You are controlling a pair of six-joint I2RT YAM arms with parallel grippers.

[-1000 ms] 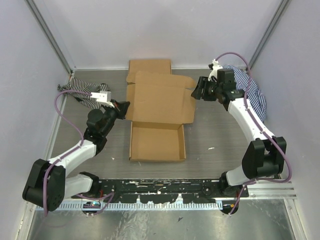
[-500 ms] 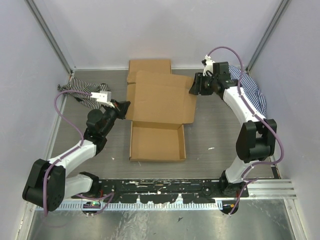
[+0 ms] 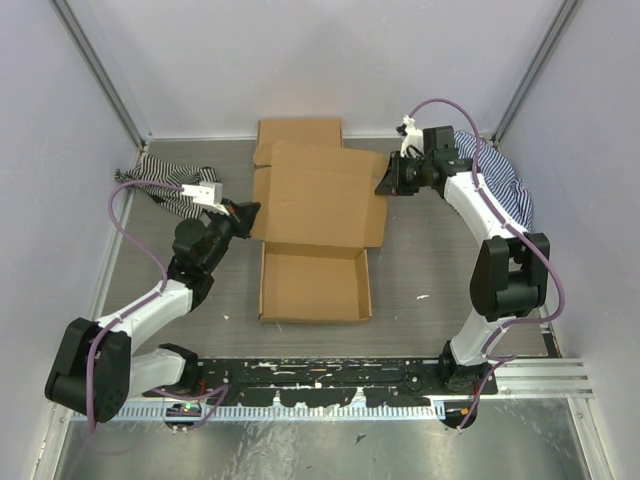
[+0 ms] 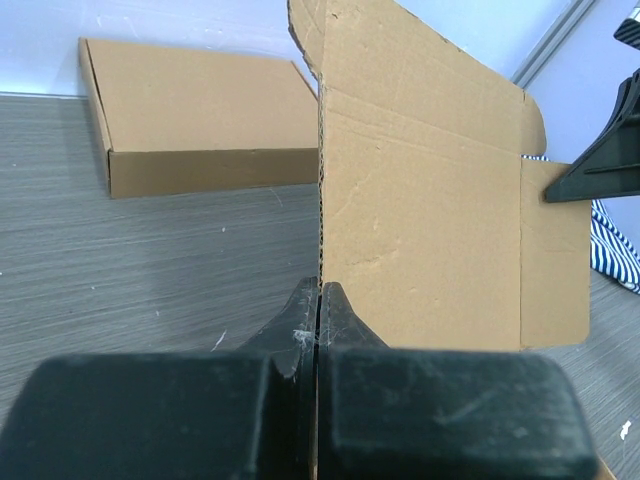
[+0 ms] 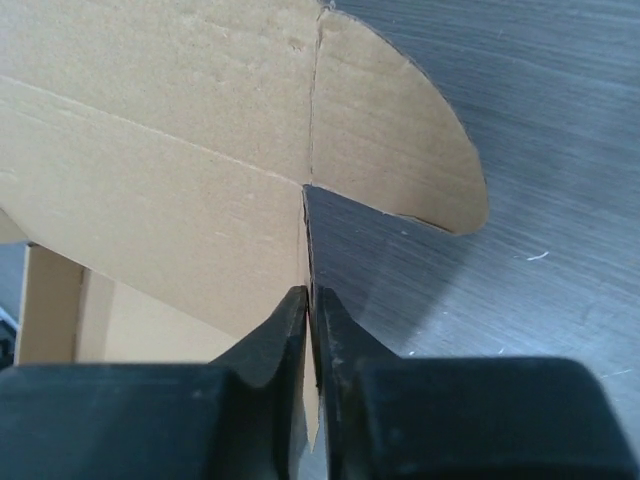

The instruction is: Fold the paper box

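Between pale walls (image 3: 300,60) on a grey table (image 3: 430,255), the paper box (image 3: 320,205) is pinched tight by the left gripper (image 3: 249,211) and the right gripper (image 3: 384,187).

Clearances around the paper box (image 3: 315,285). Bare table (image 3: 430,260) lies open along its near side and both flanks. A low cardboard box (image 3: 299,132) just behind blocks the far side. The left cloth (image 3: 165,180) and right cloth (image 3: 505,185) lie off either side. The left gripper (image 3: 250,212) and right gripper (image 3: 383,186), clamped on flap edges, occupy its left and right edges.
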